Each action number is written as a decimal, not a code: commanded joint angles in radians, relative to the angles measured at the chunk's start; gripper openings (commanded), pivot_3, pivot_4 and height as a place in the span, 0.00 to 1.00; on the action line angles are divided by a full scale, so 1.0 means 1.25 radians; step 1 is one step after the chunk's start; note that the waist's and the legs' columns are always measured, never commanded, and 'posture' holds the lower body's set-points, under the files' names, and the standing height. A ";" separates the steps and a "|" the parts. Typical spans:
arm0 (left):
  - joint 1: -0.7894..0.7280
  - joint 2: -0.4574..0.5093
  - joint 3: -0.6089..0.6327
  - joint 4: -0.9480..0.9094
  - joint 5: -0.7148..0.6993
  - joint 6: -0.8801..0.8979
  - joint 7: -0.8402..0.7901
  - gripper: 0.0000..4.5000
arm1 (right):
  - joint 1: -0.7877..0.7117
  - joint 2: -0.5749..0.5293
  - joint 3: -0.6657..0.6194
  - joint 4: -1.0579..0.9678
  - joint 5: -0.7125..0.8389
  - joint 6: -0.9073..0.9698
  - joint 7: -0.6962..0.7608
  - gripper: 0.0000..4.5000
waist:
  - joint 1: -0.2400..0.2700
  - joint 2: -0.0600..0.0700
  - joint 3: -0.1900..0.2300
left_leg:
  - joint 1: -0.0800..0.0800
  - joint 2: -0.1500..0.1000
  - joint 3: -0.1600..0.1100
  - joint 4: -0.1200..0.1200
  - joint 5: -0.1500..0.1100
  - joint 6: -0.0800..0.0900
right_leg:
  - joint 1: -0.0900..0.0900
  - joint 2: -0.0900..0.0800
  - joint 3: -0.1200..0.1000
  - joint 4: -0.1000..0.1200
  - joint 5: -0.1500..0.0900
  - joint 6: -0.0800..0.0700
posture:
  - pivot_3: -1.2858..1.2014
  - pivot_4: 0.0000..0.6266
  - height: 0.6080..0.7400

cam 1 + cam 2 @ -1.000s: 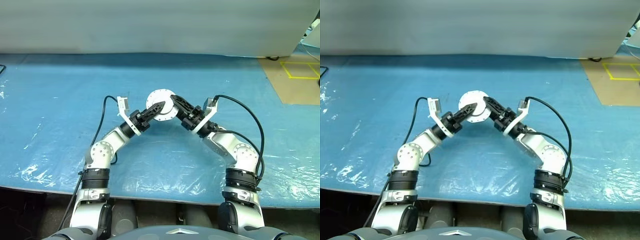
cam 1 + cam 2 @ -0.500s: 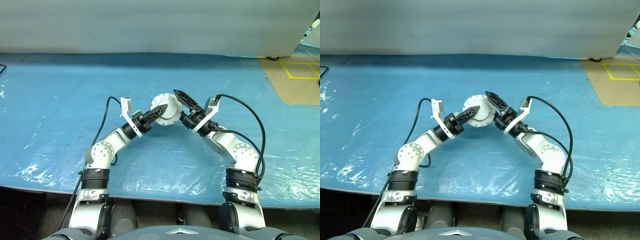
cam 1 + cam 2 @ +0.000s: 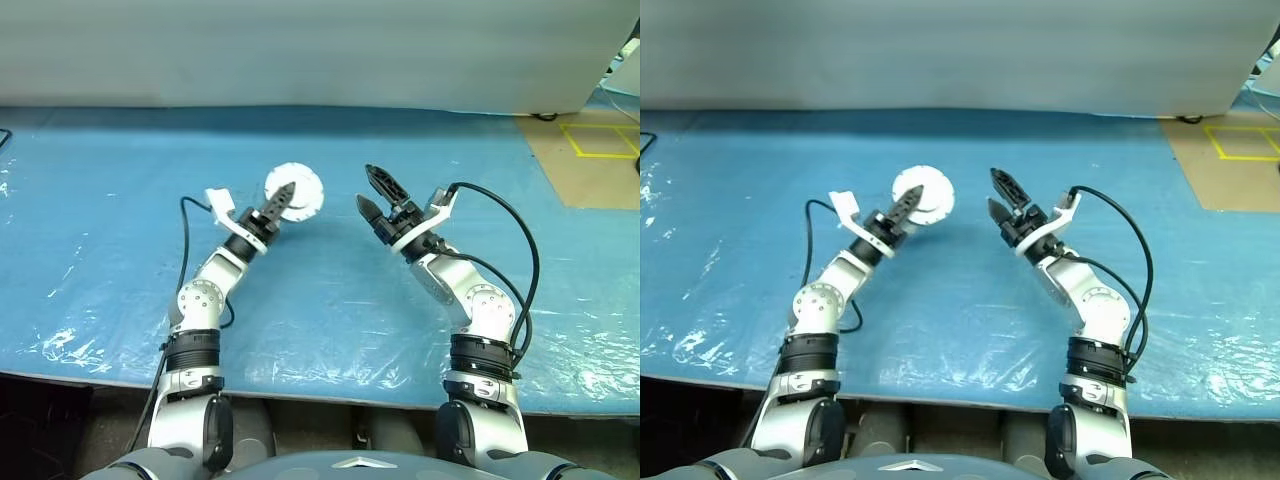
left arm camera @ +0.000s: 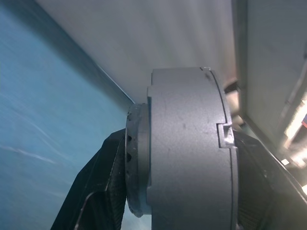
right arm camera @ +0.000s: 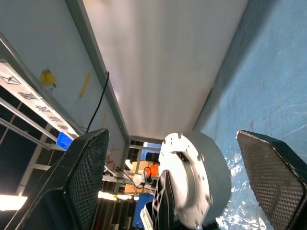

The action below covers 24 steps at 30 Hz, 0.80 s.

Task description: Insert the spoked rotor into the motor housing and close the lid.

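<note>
My left gripper is shut on the motor housing, a round silver drum held up above the blue table, left of centre. In the left wrist view the motor housing is edge-on between the two black fingers, with a thinner ring against one face; I cannot tell whether that is the lid. The spoked rotor is hidden. My right gripper stands open and empty, a hand's width to the right of the housing. The right wrist view shows the motor housing between that gripper's spread fingers, well beyond them.
A blue plastic sheet covers the table, with wrinkles near the front edge. A pale wall runs along the back. Brown floor with yellow tape lies at the far right. Black cables loop from both wrists.
The right gripper has let go of the housing and opened. The left arm has carried the housing to the left and farther away, so the two grippers now stand apart.
</note>
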 commanded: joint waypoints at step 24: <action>-0.110 0.136 0.241 0.362 0.081 -0.405 0.189 0.67 | 0.005 -0.014 0.042 -0.062 -0.015 0.040 0.059 1.00 | 0.020 -0.004 0.001 | -0.005 0.000 -0.010 0.007 0.000 0.000 | 0.004 0.000 -0.006 0.001 0.001 0.001 | 0.52 0.24 1.00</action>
